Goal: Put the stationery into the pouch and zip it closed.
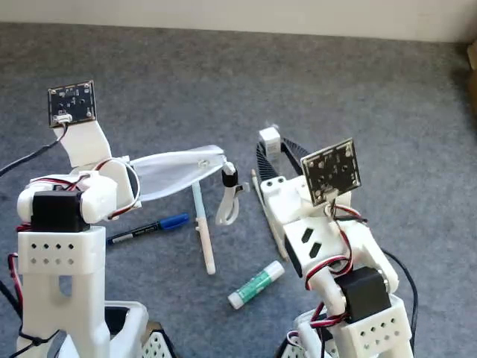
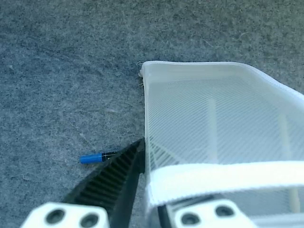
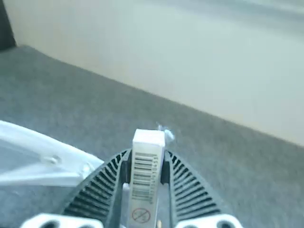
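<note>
Between the two arms, the white mesh pouch [image 1: 175, 173] stretches out from the left arm's jaws, which pinch one edge. Near its far end, the right arm's jaws pinch a white eraser [image 3: 148, 142]. A blue pen [image 1: 149, 227], a pale pen [image 1: 202, 227] and a glue stick [image 1: 256, 285] lie apart on the grey desk [image 1: 373, 89].

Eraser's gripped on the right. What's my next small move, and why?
Probably ease the right gripper toward the pouch: it clamps the eraser beside the pouch's free end, not yet inside. Whether the mouth gapes is unclear.
</note>
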### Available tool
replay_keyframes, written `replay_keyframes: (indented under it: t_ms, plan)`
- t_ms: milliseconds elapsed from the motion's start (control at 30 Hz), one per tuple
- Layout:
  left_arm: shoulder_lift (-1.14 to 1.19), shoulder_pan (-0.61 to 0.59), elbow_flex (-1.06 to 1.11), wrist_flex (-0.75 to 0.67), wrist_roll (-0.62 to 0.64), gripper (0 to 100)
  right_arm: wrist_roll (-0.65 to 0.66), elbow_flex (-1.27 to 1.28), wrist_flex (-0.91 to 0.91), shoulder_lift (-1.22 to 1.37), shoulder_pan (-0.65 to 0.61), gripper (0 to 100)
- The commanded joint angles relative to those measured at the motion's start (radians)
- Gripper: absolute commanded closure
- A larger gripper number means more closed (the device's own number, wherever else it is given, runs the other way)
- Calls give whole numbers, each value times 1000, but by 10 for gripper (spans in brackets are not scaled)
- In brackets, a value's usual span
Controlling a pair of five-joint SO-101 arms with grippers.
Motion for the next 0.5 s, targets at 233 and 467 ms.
replay_keyframes:
  t_ms: [233, 467]
  plan:
    - [25, -13, 7, -11, 12, 993, 2, -15, -194, -19, -208, 994]
    - [25, -13, 10, -11, 12, 993, 2, -8, -305, -13, -337, 994]
